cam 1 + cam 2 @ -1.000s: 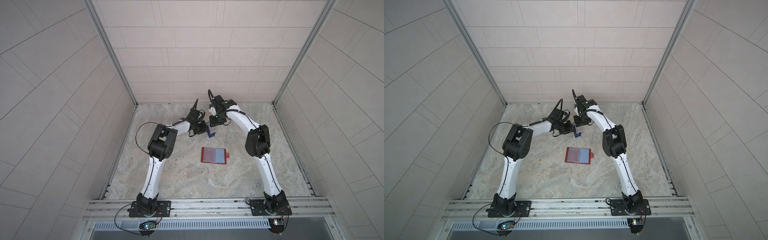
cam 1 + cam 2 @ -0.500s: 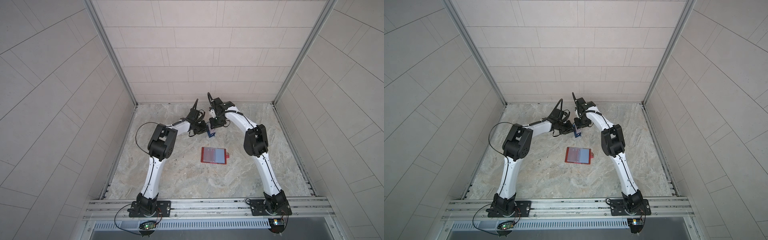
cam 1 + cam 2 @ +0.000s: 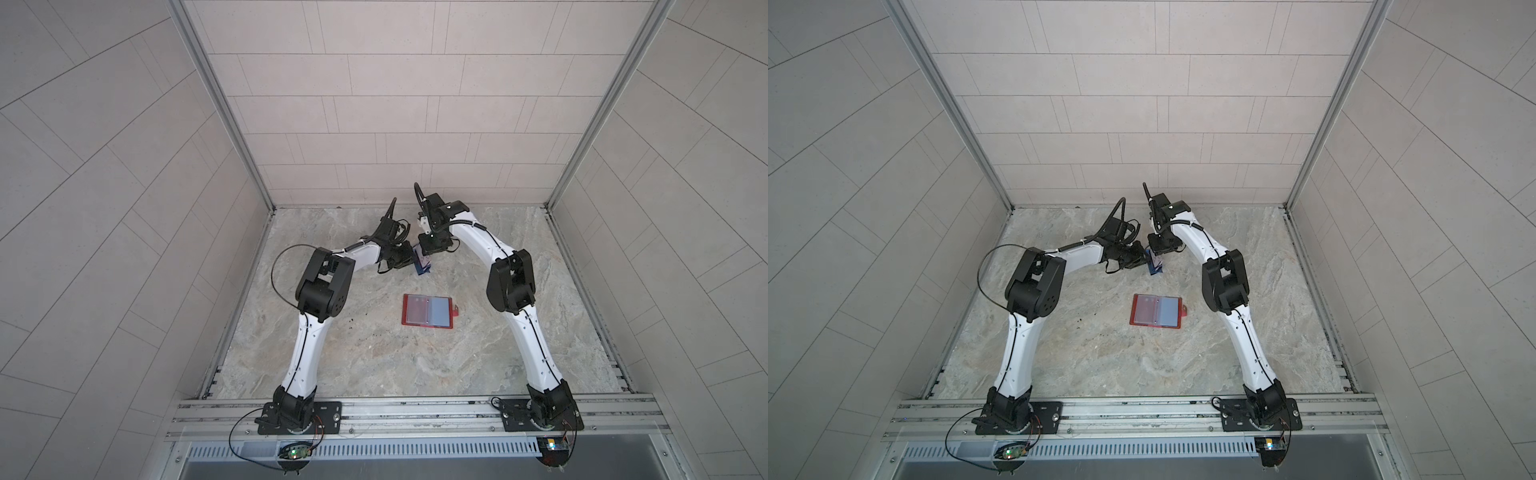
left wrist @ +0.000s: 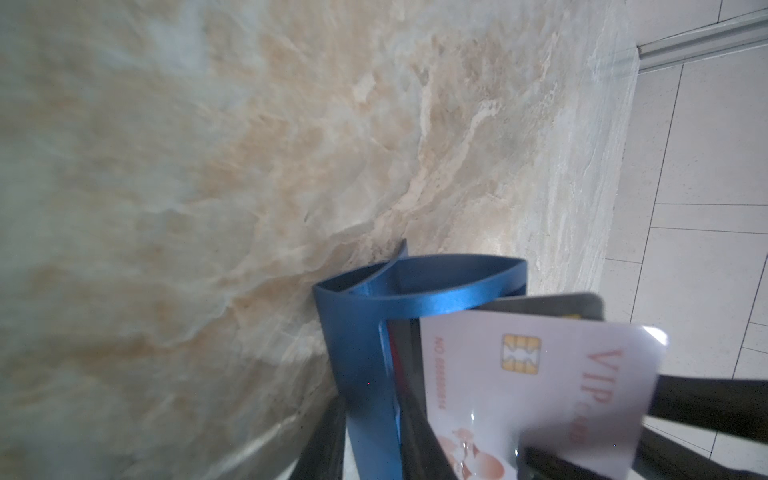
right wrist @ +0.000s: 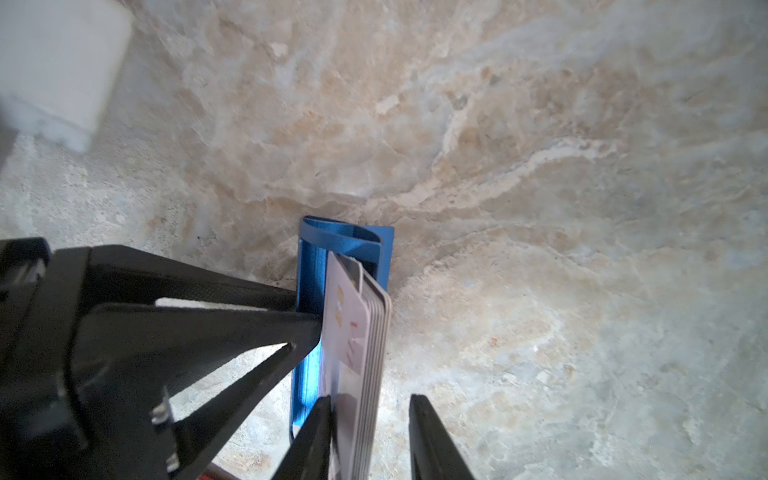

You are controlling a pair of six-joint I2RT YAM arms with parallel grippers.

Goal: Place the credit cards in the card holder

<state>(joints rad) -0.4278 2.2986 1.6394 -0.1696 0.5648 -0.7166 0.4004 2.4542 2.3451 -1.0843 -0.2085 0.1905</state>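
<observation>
The red card holder (image 3: 428, 311) (image 3: 1157, 311) lies open and flat mid-table, its left half red, its right half pale blue. Behind it a small blue stand (image 3: 423, 271) (image 4: 365, 332) (image 5: 307, 266) holds a stack of credit cards (image 5: 365, 332) on edge, a pale card with "VIP" lettering (image 4: 540, 386) in front. My left gripper (image 3: 409, 259) (image 4: 372, 436) is shut on the stand's wall. My right gripper (image 3: 426, 254) (image 5: 370, 436) is open and straddles the stack from above. One of its fingers (image 5: 307, 440) touches the front card. A gap separates its second finger from the stack.
The marble table (image 3: 374, 353) is walled by tiled panels at the back and sides, with a metal rail (image 3: 415, 411) at the front. The left gripper's fingers (image 5: 187, 311) crowd one side of the stand. Small dark specks (image 3: 353, 332) lie left of the card holder.
My right arm has edged slightly left over the stand and its jaws have narrowed around the card stack. The left arm and the card holder have not moved.
</observation>
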